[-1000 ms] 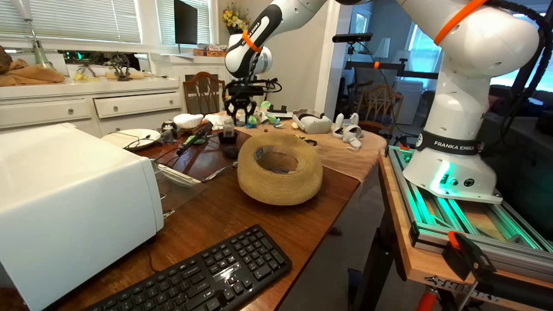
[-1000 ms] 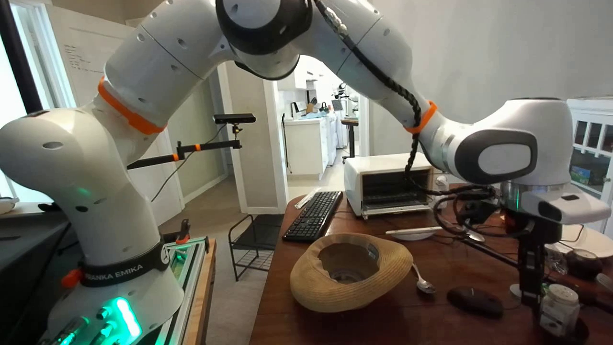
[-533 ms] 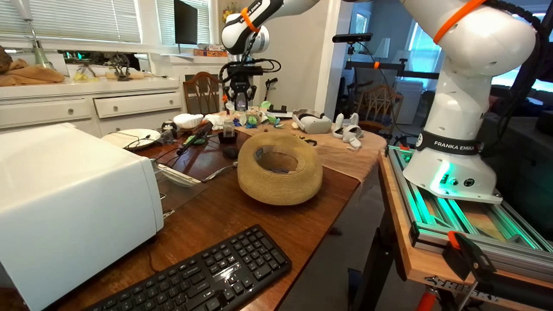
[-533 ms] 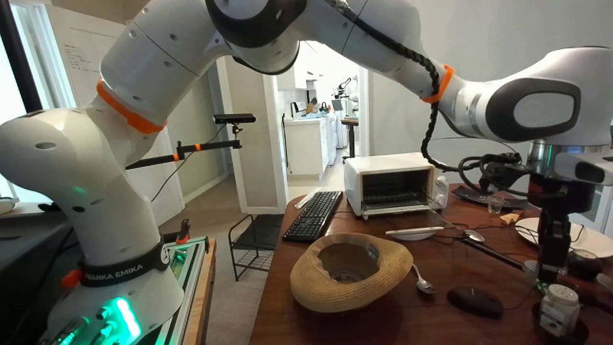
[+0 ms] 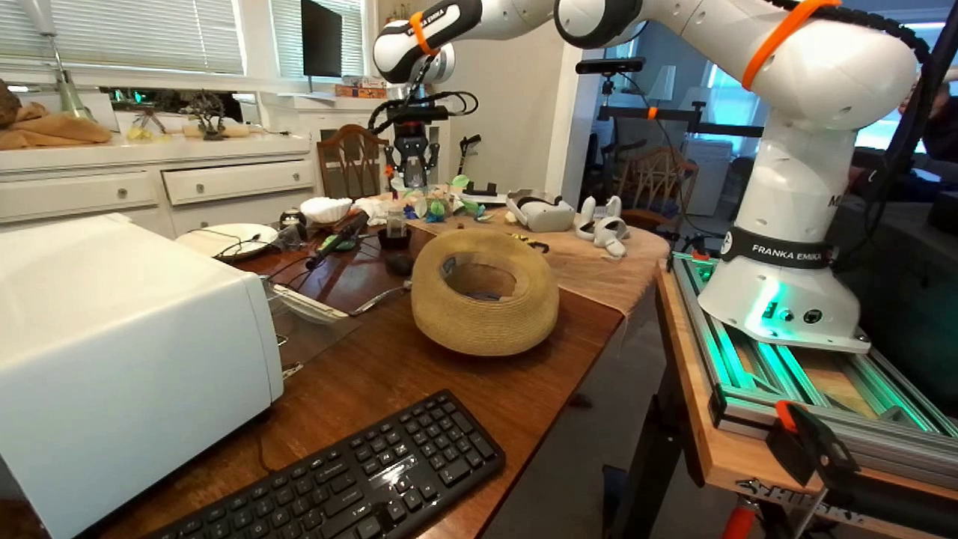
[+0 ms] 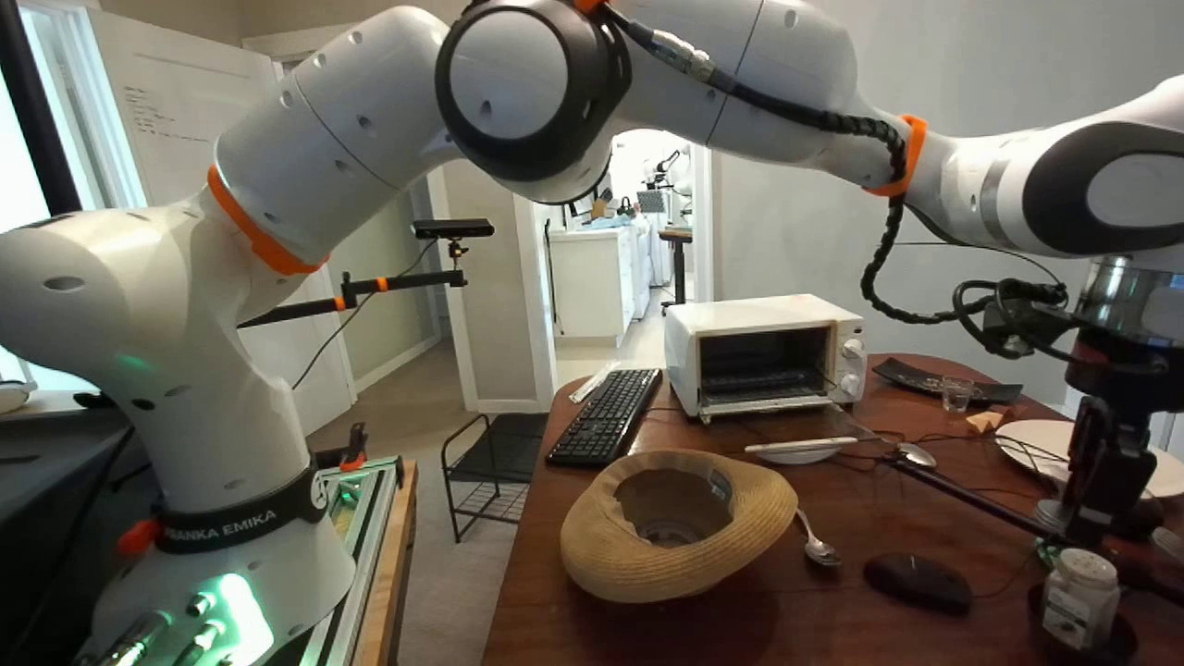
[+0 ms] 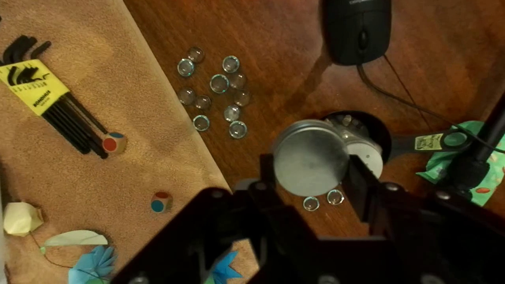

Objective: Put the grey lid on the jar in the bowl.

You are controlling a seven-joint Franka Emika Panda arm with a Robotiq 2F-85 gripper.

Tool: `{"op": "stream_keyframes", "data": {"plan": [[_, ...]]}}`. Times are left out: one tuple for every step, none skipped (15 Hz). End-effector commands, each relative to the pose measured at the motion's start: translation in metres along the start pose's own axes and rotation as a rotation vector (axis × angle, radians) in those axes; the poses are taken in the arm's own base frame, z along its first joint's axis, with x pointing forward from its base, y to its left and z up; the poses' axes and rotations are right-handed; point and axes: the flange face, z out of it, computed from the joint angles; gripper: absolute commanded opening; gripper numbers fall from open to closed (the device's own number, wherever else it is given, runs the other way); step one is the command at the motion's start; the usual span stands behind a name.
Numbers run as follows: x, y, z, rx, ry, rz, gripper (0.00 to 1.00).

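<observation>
The round grey lid [image 7: 311,163] sits between the fingertips of my gripper [image 7: 309,167] in the wrist view. Both fingers meet its edges, so the gripper is shut on it. In an exterior view the lid [image 6: 1050,511] juts out beside the gripper [image 6: 1084,529], above the table. The jar [image 6: 1080,597], with a white top, stands in the black bowl [image 6: 1121,636]. In the wrist view the jar's perforated white top [image 7: 367,157] shows just right of the lid, partly behind the right finger. The bowl's dark rim [image 7: 382,128] shows beyond it.
A black mouse [image 7: 357,33], clear glass beads [image 7: 219,83], a hex key set [image 7: 39,88] and small dice [image 7: 114,144] lie around. A straw hat [image 6: 675,527], toaster oven [image 6: 763,356] and black pole [image 6: 971,499] are on the table.
The gripper has risen with the lid in it and shifted to the right in an exterior view. The jar and bowl have not moved.
</observation>
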Motion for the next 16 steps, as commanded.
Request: {"op": "stream_keyframes", "data": {"plan": [[0.008,-0.026,0.025,0.008,0.041,-0.020,0.22],[0.008,-0.031,0.031,0.013,0.048,-0.028,0.22],[0.008,-0.035,0.034,0.018,0.058,-0.032,0.22],[0.009,-0.037,0.039,0.025,0.062,-0.036,0.22],[0.011,-0.039,0.040,0.028,0.074,-0.037,0.22],[0.014,-0.039,0.041,0.037,0.084,-0.038,0.22],[0.015,-0.040,0.042,0.045,0.095,-0.042,0.22],[0.017,-0.041,0.042,0.050,0.101,-0.045,0.22],[0.017,-0.043,0.043,0.055,0.109,-0.047,0.22],[0.017,-0.044,0.045,0.059,0.117,-0.050,0.22],[0.018,-0.045,0.047,0.066,0.120,-0.055,0.22],[0.018,-0.046,0.049,0.071,0.125,-0.059,0.22],[0.018,-0.047,0.050,0.076,0.127,-0.062,0.22],[0.017,-0.048,0.053,0.077,0.127,-0.066,0.22],[0.017,-0.049,0.055,0.078,0.127,-0.067,0.22],[0.016,-0.050,0.056,0.080,0.128,-0.068,0.22]]}}
